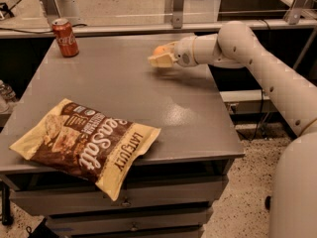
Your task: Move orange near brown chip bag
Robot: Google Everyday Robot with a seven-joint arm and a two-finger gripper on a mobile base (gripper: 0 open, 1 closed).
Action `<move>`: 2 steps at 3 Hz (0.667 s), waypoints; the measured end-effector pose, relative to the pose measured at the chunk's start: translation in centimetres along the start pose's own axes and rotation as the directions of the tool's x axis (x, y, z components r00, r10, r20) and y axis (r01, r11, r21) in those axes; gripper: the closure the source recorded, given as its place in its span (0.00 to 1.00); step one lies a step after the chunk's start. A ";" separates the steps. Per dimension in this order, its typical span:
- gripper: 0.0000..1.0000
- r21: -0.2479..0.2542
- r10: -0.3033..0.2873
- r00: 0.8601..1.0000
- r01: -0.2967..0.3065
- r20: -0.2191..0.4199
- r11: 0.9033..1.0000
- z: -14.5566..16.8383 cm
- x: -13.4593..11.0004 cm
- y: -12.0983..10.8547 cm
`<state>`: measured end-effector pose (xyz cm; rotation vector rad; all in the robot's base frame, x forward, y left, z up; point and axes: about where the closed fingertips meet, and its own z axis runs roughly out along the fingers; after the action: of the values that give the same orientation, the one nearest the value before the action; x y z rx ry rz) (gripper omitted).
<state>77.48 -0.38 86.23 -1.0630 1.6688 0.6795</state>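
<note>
Reaching in from the right, the arm (257, 58) holds its claw (161, 58) low over the far right part of the grey surface (119, 88), clenched around the orange (158, 49), which peeks out at its top. The brown chip bag (84, 143) lies flat at the near left corner, well apart. A red soda can (65, 31) stands upright at the far left.

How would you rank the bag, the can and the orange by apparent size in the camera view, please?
1. Bag, clearly largest, and nearest the camera.
2. Can.
3. Orange, but unsure: the claw near the far edge of the table hides most of it, so can and orange may be alike.
</note>
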 end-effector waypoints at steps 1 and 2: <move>1.00 -0.061 -0.013 0.999 0.015 0.040 0.998 -2.5 -1.5 3.3; 1.00 -0.138 -0.027 0.998 0.033 0.051 0.990 -5.5 -1.8 6.7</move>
<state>69.29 -1.34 89.48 -1.1583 1.5786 0.8053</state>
